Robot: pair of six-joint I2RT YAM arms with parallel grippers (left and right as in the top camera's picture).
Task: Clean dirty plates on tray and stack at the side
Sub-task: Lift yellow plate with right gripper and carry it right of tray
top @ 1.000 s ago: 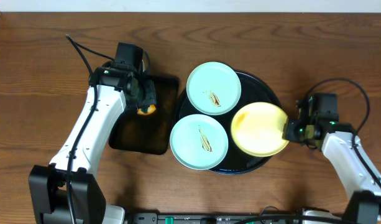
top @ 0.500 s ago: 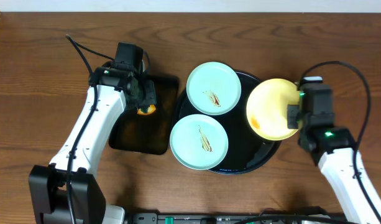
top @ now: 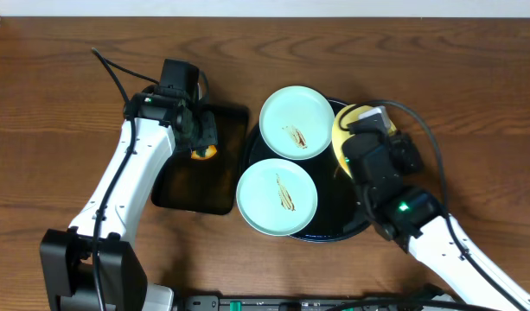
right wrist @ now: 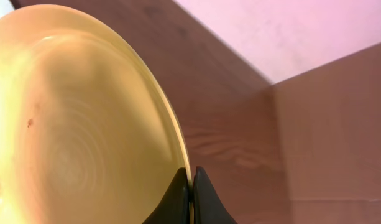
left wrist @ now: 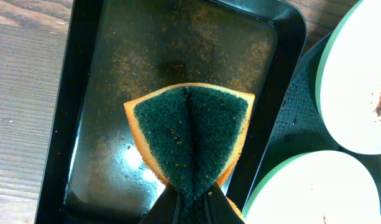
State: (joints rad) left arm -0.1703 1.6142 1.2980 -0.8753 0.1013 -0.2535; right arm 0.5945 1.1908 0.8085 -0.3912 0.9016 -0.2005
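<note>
Two pale mint plates point(top: 297, 121) point(top: 277, 196) with brown smears lie flat on the round black tray point(top: 334, 194). The yellow plate point(top: 346, 128) is lifted off the tray and tipped steeply, mostly hidden under my right arm in the overhead view. My right gripper point(right wrist: 191, 186) is shut on the rim of this yellow plate point(right wrist: 72, 124), which has small brown specks on its face. My left gripper point(left wrist: 190, 208) is shut on a folded green-and-orange sponge point(left wrist: 190, 134), held just above the rectangular black tray point(left wrist: 178, 50). From overhead, the left gripper point(top: 198, 136) sits left of the plates.
The rectangular tray point(top: 195, 186) lies left of the round tray and carries wet brown grit. Bare wooden table point(top: 437, 86) spreads to the right and along the back. The mint plates point(left wrist: 358, 81) point(left wrist: 314, 193) lie close to the sponge's right.
My right arm has swung in over the round tray, raising the yellow plate from flat to tipped on edge. The left arm and sponge have not moved.
</note>
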